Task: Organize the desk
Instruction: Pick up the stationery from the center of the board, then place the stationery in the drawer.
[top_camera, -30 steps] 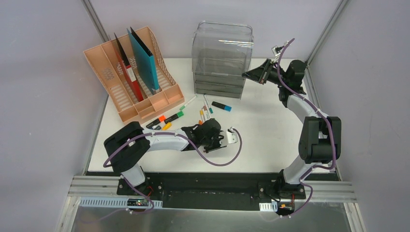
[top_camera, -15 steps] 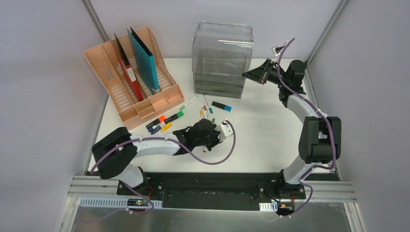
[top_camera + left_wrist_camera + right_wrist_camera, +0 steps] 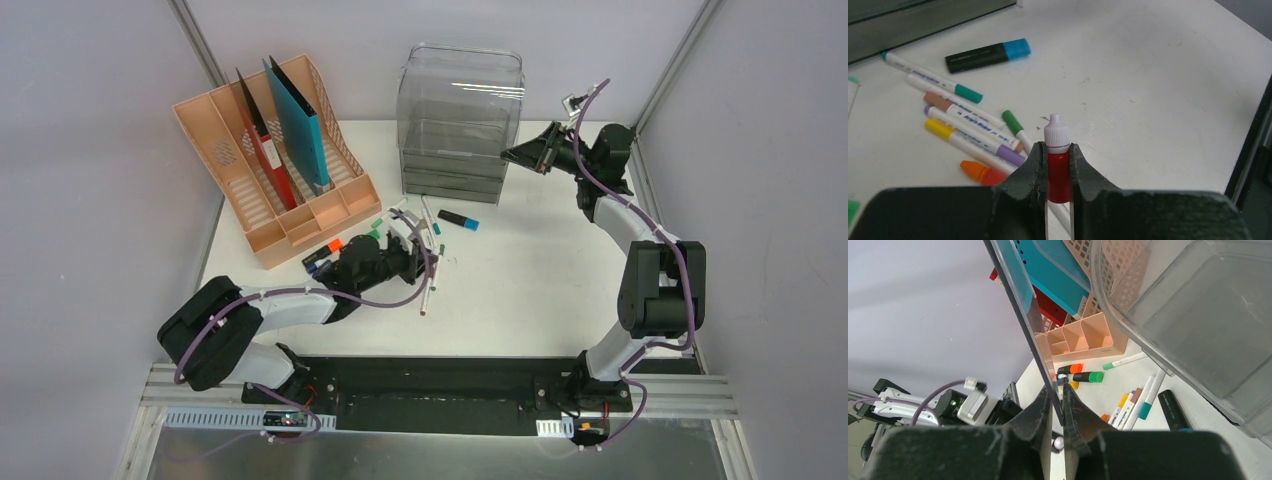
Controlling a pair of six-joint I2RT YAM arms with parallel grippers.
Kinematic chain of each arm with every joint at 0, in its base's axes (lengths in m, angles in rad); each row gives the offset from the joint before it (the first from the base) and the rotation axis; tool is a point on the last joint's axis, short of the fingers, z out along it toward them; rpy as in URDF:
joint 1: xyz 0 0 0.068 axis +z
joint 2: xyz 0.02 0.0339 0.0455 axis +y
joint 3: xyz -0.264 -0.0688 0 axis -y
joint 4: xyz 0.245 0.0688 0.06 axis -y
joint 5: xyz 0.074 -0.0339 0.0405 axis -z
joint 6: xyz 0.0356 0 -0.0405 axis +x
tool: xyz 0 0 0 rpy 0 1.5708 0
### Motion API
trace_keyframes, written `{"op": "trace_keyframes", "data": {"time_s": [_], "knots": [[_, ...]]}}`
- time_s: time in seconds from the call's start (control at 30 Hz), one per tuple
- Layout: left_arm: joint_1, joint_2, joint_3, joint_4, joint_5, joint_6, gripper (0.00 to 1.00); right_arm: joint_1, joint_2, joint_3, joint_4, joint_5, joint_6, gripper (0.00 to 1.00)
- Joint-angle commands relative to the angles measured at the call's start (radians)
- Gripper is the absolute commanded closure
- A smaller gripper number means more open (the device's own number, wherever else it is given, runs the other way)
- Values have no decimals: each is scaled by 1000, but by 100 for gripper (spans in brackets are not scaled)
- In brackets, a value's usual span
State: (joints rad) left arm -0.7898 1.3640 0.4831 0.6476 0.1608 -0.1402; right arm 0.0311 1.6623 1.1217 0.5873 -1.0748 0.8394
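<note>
Worktop [image 3: 540, 290], white, spans the booth beneath both arms. Left jaws pinch a red marker [image 3: 1058, 175] with a white cap, just beside loose markers [image 3: 965, 131] near the worktop's middle. Right jaws clamp a thin clear panel [image 3: 1022, 315] of the drawer box [image 3: 460, 110] at the far edge. A peach file rack [image 3: 250, 190] fills the far-left corner.

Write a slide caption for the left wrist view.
Left gripper shut on a red-and-white marker near scattered markers on the desk.
</note>
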Motion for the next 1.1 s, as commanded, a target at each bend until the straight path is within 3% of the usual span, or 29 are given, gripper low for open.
{"op": "trace_keyframes", "data": {"time_s": [0.0,0.3,0.47,0.8,1.07], "knots": [[71,-25,-71,255,69,-191,100,-17,1,9,36,-7,26,92],[121,-41,-91,186,3,-279,100,-17,4,10,37,-9,32,92],[177,-6,-96,183,-44,-511,100,-17,4,10,39,-7,35,92],[223,274,13,548,-40,-841,100,-17,13,6,121,-22,137,92],[233,458,192,700,-101,-941,100,-17,20,7,261,-29,292,92]]}}
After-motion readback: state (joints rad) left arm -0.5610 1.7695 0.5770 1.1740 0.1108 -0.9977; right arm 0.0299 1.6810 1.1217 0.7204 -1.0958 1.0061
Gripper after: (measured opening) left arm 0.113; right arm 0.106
